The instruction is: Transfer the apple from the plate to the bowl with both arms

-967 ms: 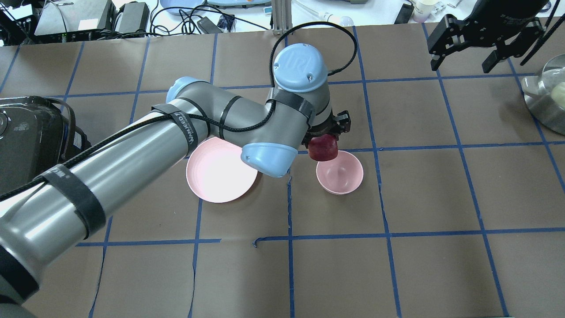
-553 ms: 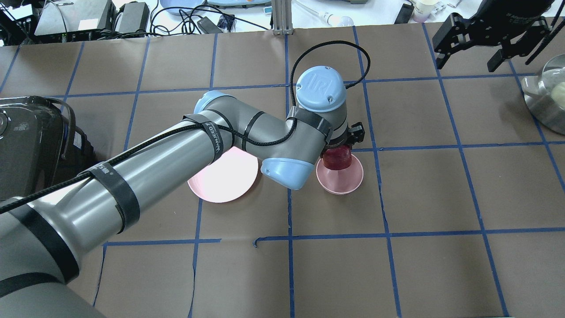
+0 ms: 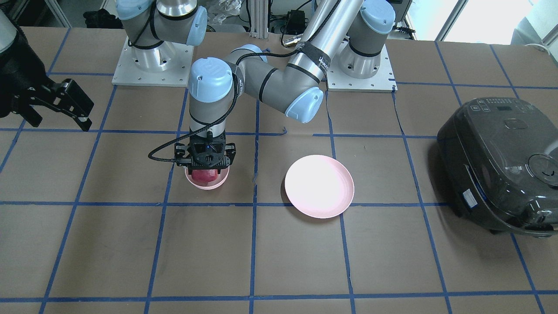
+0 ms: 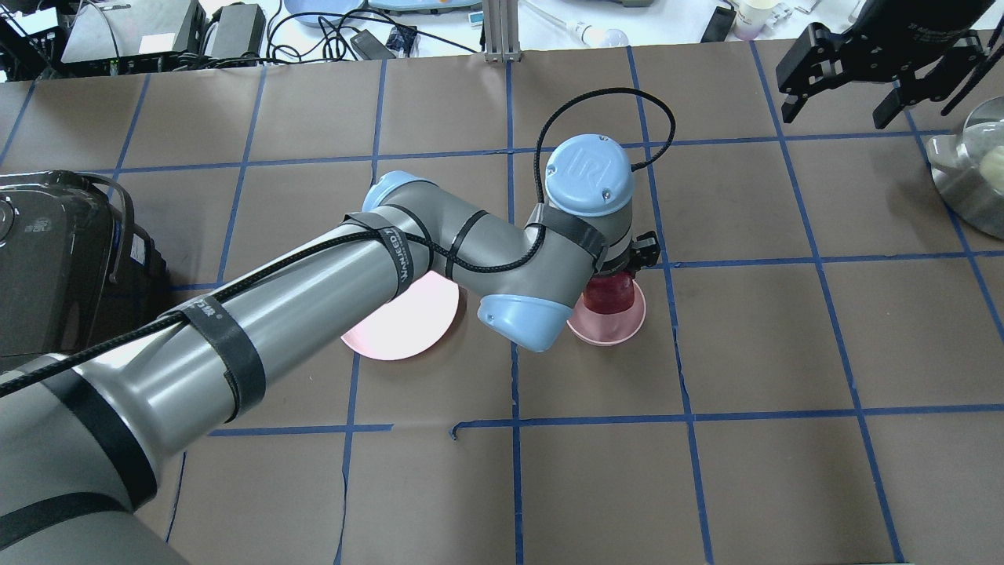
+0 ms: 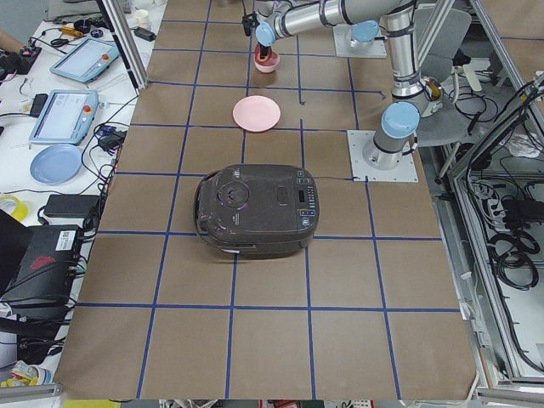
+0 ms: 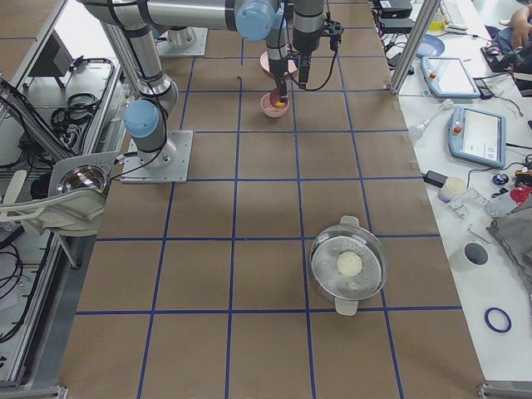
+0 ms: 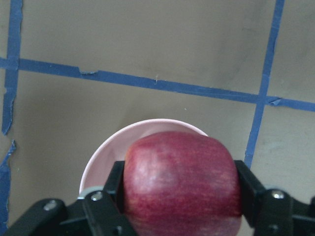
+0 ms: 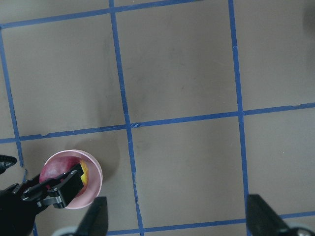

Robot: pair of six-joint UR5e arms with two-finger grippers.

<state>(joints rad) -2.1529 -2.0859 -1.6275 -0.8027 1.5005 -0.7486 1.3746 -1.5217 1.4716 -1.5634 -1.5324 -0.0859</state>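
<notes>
**Apple at the bowl, in the left gripper: overhead view, left to right**

1. Cooker (image 4: 55, 259). Black and glossy, lid down. Well left of the bowl, at the picture's left edge. The small panel print on top is too fine to read.
2. Left arm (image 4: 298, 306). Silver-grey, reaching in towards the bowl, with a black cable strapped along it. One black strap (image 4: 401, 260) bears white lettering, seemingly "WANEED"; the reading is not certain.
3. Plate (image 4: 400, 329). Pale pink and shallow, with nothing on it. Near the bowl on its left, not touching, and partly under the arm.
4. Wrist cap (image 4: 588, 174). Light blue, marked with the "UR" logo. It is directly above the bowl.
5. Left gripper (image 3: 205, 168). Points straight down into the bowl, its fingers pressed on either side of the apple.
6. Apple (image 7: 181, 182). Dark red, with a yellow patch on one side. It is held at the bowl's rim; whether it rests on the bottom cannot be told.
7. Bowl (image 4: 620, 333). Small, deep and pink, standing on the table (image 4: 706, 486), which is covered in brown paper with a blue tape grid.
8. Right gripper (image 4: 839, 102). Raised, far beyond the bowl to its right, with fingers spread wide and holding nothing.
9. Steel pot (image 4: 969, 180). Well right of the bowl, with a pale round item inside.
</notes>
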